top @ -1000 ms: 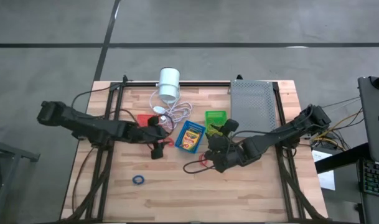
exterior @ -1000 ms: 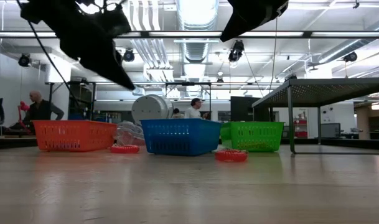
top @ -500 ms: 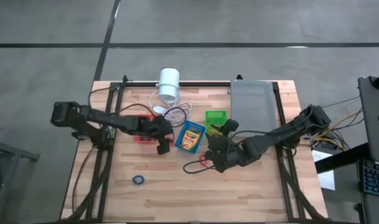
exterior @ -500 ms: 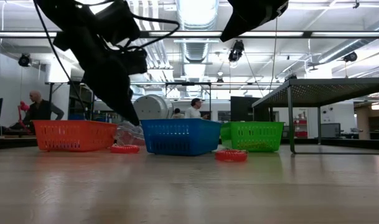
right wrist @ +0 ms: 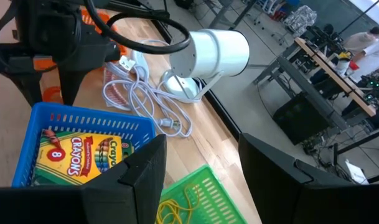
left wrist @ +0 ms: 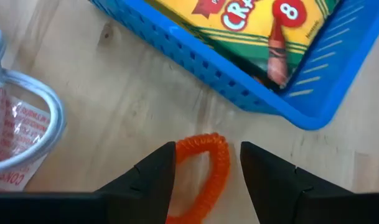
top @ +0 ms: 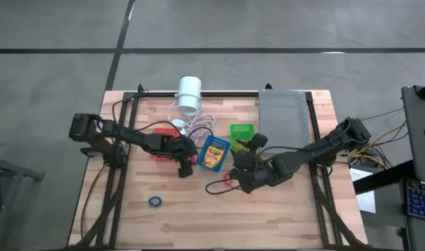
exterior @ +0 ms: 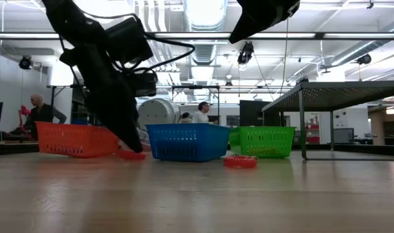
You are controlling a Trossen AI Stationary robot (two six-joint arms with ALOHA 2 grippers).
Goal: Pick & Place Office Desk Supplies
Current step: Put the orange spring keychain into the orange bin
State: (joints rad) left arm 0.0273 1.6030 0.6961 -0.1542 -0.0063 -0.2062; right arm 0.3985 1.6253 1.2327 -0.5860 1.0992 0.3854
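Note:
My left gripper point(top: 185, 167) point(left wrist: 208, 158) is open and points steeply down at the table, just left of the blue basket point(top: 213, 152) point(left wrist: 239, 81) that holds a crayon box point(left wrist: 257, 18). A red-orange rubber band point(left wrist: 205, 171) point(exterior: 129, 155) lies flat on the wood between its two fingers, which stand on either side of it. The red-orange basket point(top: 158, 134) point(exterior: 74, 139) sits partly under the left arm. My right gripper point(right wrist: 201, 180) point(top: 241, 162) hangs open above the table near the green basket point(top: 241, 134).
A white cylinder point(top: 190, 94) with coiled cord point(right wrist: 139, 99) lies at the far edge, and a grey perforated tray point(top: 283, 120) at the far right. A second red band point(exterior: 240, 161) lies near the right arm, and a blue band point(top: 155, 201) at the near left.
My left gripper has come down almost straight to the band beside the blue basket, tipping steeper and staying open. The red-orange basket now sits slightly askew in the low view. The right arm has kept still.

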